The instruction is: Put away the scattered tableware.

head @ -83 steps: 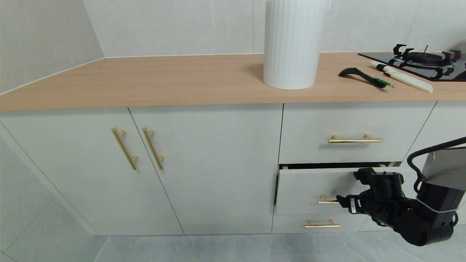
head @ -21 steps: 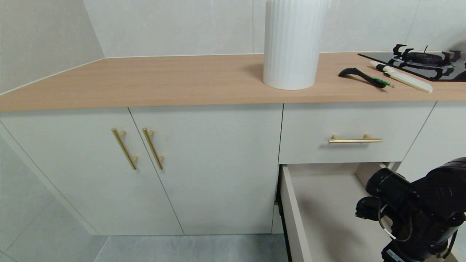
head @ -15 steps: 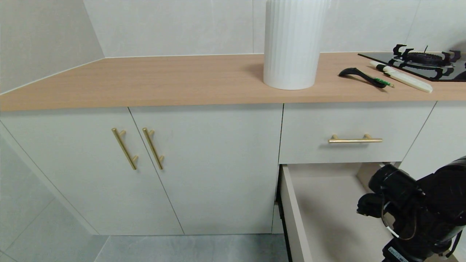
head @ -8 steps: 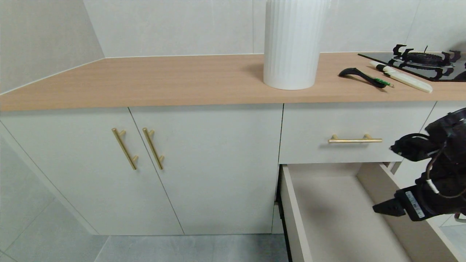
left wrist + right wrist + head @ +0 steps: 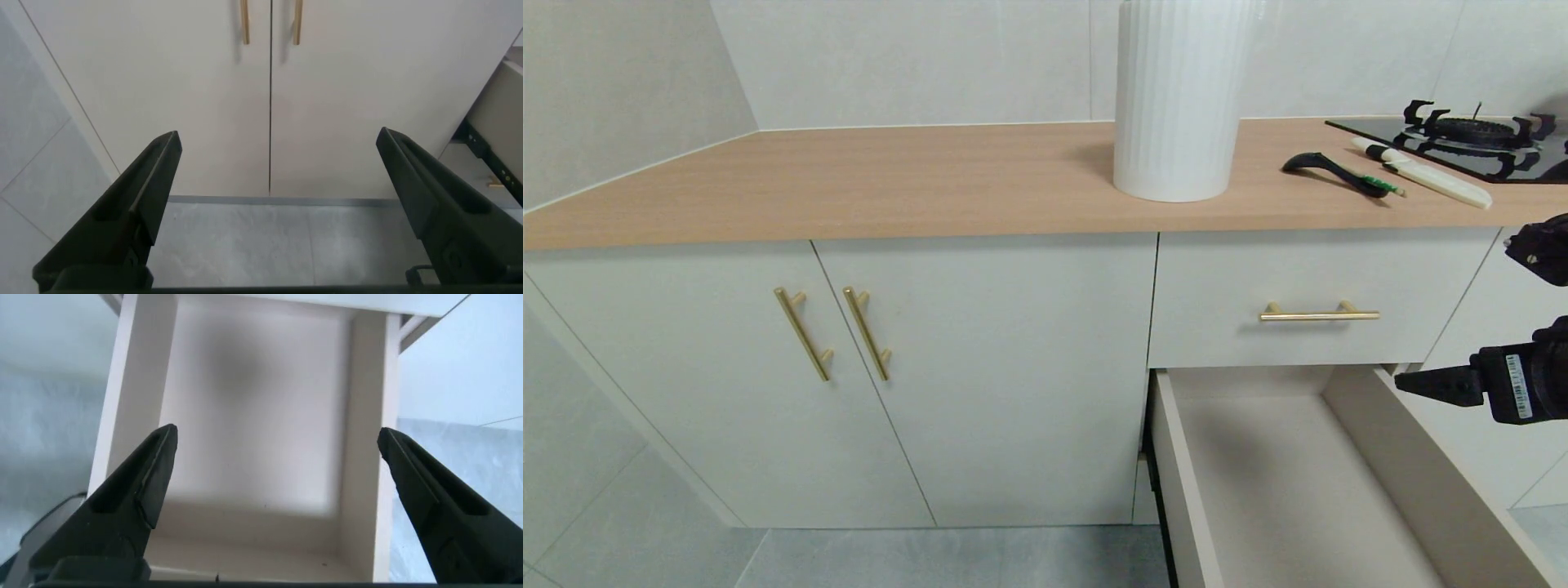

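Head view: the drawer [image 5: 1176, 457] stands open and empty. A black spoon [image 5: 1327, 170] and a white knife [image 5: 1429, 175] lie on the bench [image 5: 890, 180], far right, just beside the hob [image 5: 1478, 135]. Opening is judged done, stowing not yet begun.
Left wrist view: left pincer [image 5: 278, 155] agape before cupboard doors [image 5: 270, 82].
Right wrist view: right pincer [image 5: 275, 445] agape, empty, above the drawer.
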### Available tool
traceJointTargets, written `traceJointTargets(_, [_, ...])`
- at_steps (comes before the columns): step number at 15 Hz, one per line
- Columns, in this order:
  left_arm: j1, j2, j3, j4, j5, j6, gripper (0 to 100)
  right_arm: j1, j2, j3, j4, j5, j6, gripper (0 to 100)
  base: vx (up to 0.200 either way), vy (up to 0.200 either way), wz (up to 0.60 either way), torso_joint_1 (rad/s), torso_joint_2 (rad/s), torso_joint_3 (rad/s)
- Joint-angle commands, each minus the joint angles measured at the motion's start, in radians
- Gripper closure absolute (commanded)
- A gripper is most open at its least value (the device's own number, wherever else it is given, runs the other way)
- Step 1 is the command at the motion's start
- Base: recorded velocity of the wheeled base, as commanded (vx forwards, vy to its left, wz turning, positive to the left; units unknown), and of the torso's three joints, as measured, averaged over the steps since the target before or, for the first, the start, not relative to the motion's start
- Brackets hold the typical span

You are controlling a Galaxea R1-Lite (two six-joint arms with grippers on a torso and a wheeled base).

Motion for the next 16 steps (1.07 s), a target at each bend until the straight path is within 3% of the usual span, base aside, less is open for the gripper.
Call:
traceJointTargets(1, [0.000, 0.002, 0.000, 0.000, 0.000, 0.000, 0, -0.005, -0.009, 0.005, -0.001, -0.002, -0.001, 0, 0.000, 0.000, 0.00, 0.000, 0.00, 0.000])
traceJointTargets(7, [0.000, 0.002, 0.000, 0.000, 0.000, -0.001, 0, -0.005, -0.017, 0.010, -0.004, -0.005, -0.002, 0, 0.000, 0.000, 0.00, 0.005, -0.02, -0.014])
traceJointTargets(13, [0.000, 0.002, 0.000, 0.000, 0.000, -0.001, 0, -0.005, -0.017, 0.010, -0.004, -0.005, -0.004, 0, 0.000, 0.000, 0.00, 0.094, -0.37, -0.287])
traceJointTargets(16, [0.000, 0.002, 0.000, 0.000, 0.000, 0.000, 0, -0.060, 0.049, -0.122, -0.020, -0.005, -0.002, 0, 0.000, 0.000, 0.00, 0.144, -0.49, -0.308])
